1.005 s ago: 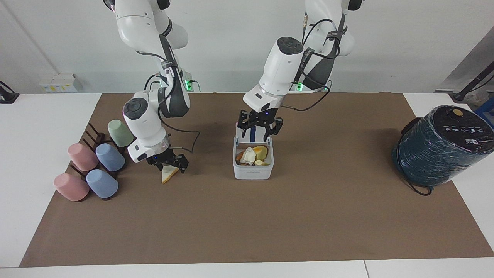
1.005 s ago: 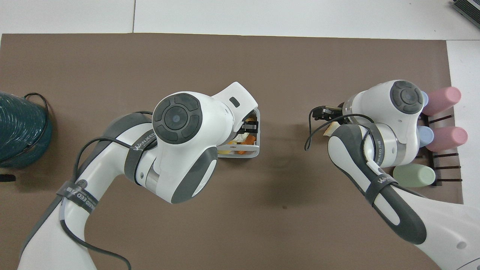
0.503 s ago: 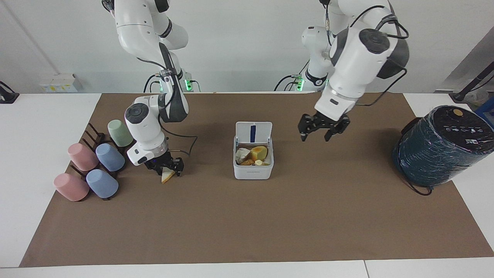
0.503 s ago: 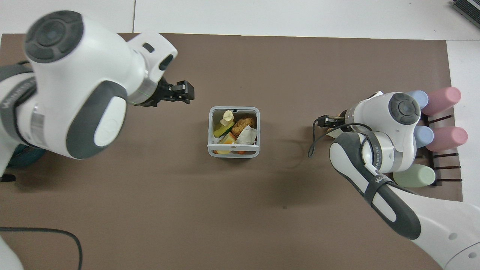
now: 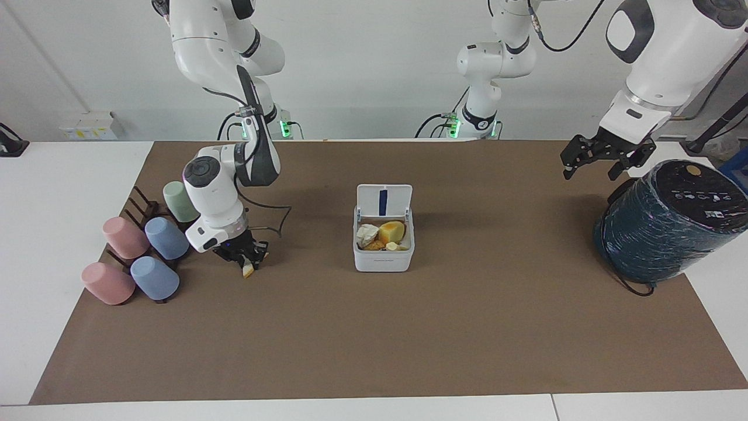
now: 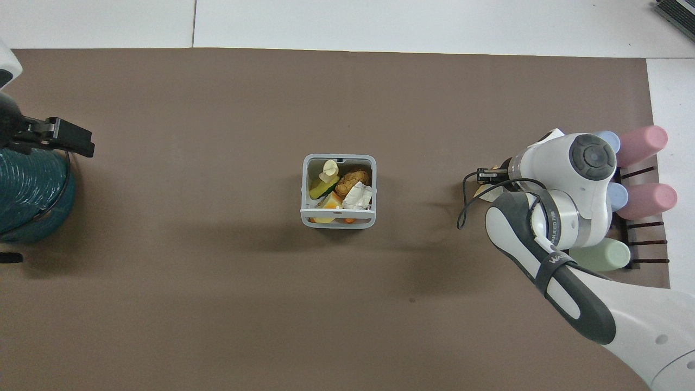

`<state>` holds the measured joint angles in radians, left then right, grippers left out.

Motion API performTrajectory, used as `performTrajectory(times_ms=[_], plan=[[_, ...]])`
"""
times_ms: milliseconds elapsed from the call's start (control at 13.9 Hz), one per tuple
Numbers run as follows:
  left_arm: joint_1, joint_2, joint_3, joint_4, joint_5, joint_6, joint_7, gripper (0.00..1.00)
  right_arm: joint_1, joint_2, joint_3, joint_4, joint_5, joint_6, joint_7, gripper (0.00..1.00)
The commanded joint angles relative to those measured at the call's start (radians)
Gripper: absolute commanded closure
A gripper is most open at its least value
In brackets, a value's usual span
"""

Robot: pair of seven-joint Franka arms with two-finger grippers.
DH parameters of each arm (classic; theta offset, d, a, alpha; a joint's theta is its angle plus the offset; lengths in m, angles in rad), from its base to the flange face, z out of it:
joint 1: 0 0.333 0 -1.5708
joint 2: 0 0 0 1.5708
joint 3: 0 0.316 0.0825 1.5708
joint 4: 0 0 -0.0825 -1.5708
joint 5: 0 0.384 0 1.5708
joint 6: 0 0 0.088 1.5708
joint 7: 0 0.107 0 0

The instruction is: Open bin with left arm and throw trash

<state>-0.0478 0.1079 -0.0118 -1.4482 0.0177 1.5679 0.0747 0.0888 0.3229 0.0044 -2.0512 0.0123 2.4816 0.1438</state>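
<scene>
- Two arms work over the bench (image 5: 374,351), which carries a brown mat.
- The bin (image 5: 383,257) stands mid-mat with its hinged lid (image 5: 384,200) upright at the edge nearer the robots, a blue stripe down the lid's inner face.
- Inside the bin lie mixed scraps — a crumpled off-white paper wad (image 5: 366,234), a yellow-orange chunk (image 5: 392,231) and a small pale piece (image 6: 327,169) among them.
- The right end effector (image 5: 245,257) is low over the mat toward the right arm's end, beside the cups, its fingers closing on a cream wedge of trash (image 5: 249,271); the wedge's tip is at the mat, though whether it touches cannot be told.
- The overhead view shows only a sliver of that wedge beside the right end effector (image 6: 488,176).
- The left end effector (image 5: 602,156) hangs in the air at the left arm's end, just above and beside the dark teal cylinder (image 5: 666,225), fingers spread apart and holding nothing.
- From overhead, the left end effector (image 6: 59,138) lies over the cylinder's top edge.
- Five pastel cups (image 5: 146,251) — two pink, two blue, one green — lie on a dark peg rack (image 5: 143,204) at the right arm's end of the bench.
</scene>
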Motion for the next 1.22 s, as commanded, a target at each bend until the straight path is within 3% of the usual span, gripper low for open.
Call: performTrajectory(times_ms=[0, 215, 503, 862, 1149], plan=[[-0.018, -0.013, -0.010, -0.030, 0.031, 0.012, -0.006, 0.00, 0.009, -0.001, 0.006, 0.028, -0.006, 0.004, 0.002, 1.00], [-0.018, -0.030, -0.010, -0.070, 0.031, 0.044, -0.013, 0.00, 0.055, -0.011, 0.008, 0.095, -0.006, -0.085, 0.068, 1.00], [-0.018, -0.036, -0.010, -0.080, 0.031, 0.055, -0.007, 0.00, 0.155, -0.007, 0.014, 0.282, -0.002, -0.248, 0.281, 1.00], [-0.012, -0.036, -0.010, -0.080, 0.031, 0.055, -0.007, 0.00, 0.302, 0.011, 0.016, 0.359, 0.006, -0.234, 0.620, 1.00], [-0.009, -0.036, -0.010, -0.080, 0.031, 0.052, -0.007, 0.00, 0.410, 0.018, 0.016, 0.346, 0.011, -0.199, 0.744, 1.00]])
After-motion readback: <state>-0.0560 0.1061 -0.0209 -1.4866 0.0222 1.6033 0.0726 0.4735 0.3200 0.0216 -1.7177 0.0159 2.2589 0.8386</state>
